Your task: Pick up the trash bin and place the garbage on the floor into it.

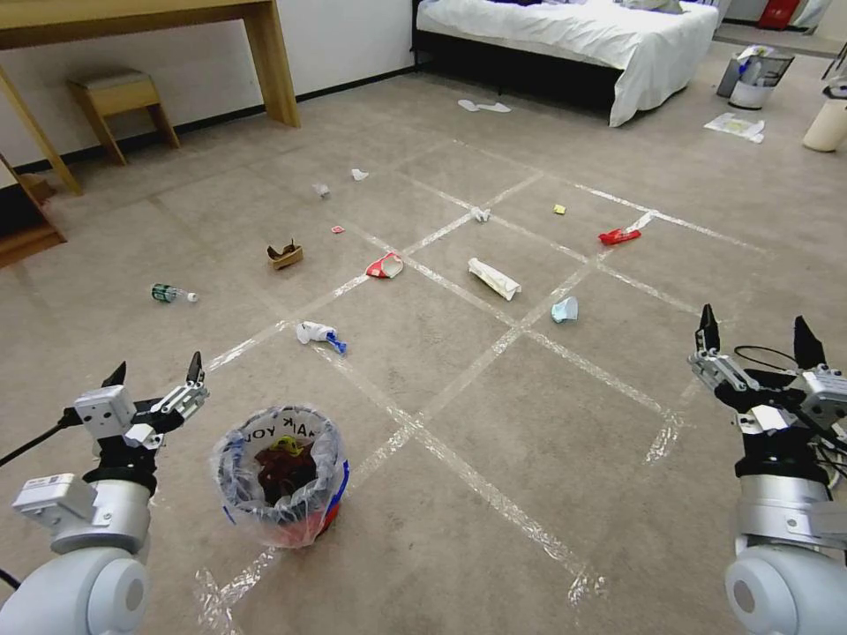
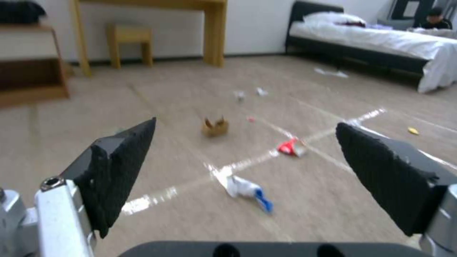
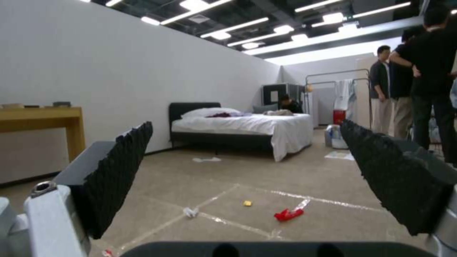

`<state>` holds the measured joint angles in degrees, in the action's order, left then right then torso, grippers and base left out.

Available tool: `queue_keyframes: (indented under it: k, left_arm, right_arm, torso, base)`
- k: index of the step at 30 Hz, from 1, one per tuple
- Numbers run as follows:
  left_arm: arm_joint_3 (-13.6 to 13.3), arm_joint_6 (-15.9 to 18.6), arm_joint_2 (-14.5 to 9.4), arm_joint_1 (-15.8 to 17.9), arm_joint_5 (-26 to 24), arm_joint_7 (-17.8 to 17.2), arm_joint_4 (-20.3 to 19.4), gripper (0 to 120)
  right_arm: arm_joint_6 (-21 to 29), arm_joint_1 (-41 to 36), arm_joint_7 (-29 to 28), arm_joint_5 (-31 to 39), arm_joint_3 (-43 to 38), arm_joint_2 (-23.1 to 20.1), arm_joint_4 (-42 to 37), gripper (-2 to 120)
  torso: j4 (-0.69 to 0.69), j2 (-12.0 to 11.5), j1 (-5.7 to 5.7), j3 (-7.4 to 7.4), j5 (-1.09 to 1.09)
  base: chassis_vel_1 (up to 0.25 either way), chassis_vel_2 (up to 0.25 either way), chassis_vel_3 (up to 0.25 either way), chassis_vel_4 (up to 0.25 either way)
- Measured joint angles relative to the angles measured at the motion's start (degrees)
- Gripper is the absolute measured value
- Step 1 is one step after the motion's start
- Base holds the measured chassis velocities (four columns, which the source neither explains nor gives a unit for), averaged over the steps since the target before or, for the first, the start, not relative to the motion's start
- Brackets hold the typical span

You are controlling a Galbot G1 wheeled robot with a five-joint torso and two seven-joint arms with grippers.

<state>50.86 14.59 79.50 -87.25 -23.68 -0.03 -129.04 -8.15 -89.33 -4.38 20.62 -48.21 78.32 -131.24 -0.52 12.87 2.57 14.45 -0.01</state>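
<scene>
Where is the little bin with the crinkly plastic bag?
In the head view, the small round red-and-blue trash bin stands on the taped beige carpet at lower left, just beside the open left gripper, with a white-and-blue wrapper lying beyond it.

Tan carpet floor (image 1: 547,423) with a taped grid. Trash bin (image 1: 281,476) stands on it near the front. Scattered on the carpet: green bottle (image 1: 168,293), brown cardboard (image 1: 285,255), torn red-white cup (image 1: 385,265), white paper bag (image 1: 494,279), pale blue mask (image 1: 565,310), red wrapper (image 1: 619,235), white-and-blue wad (image 1: 319,334), small tissues farther off.
</scene>
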Motion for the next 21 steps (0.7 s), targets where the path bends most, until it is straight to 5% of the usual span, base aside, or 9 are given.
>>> queue_keyframes:
  k: [9,11,12,15,21]
  left_arm:
    - [-1.20,13.55,-6.98,-0.33,-9.39,-4.96,2.61,100]
    - [-1.04,19.89,-11.79,-0.44,-18.50,-8.98,5.77,100]
    - [-1.55,24.01,-14.81,0.01,-26.98,-13.23,7.87,99]
    - [-2.82,26.51,-17.43,0.52,-32.88,-15.20,10.32,99]
    - [-5.01,27.90,-19.46,2.08,-36.74,-15.93,13.94,99]
  right_arm:
    - [-0.01,0.33,-0.01,0.11,0.01,-0.21,0.81,100]
    - [-0.01,0.83,-0.01,0.15,0.63,-0.39,1.28,100]
    - [-0.03,0.88,-0.01,0.12,0.87,-0.39,1.49,100]
    - [-0.08,0.88,-0.01,0.10,0.88,-0.31,1.51,100]
    - [-0.09,0.90,-0.01,-0.02,0.83,-0.12,1.54,100]
  torso:
    - [-0.01,0.00,0.00,0.00,-0.01]
    - [0.01,0.00,0.00,0.00,-0.01]
    - [0.00,0.00,0.00,0.00,-0.01]
    - [-0.01,0.00,0.00,0.00,-0.01]
    - [-0.01,0.00,0.00,0.00,0.00]
  base:
    - [0.000,0.000,0.000,0.000]
    - [0.000,0.000,0.000,0.000]
    - [0.000,0.000,0.000,0.000]
    - [0.000,0.000,0.000,0.000]
    - [0.000,0.000,0.000,0.000]
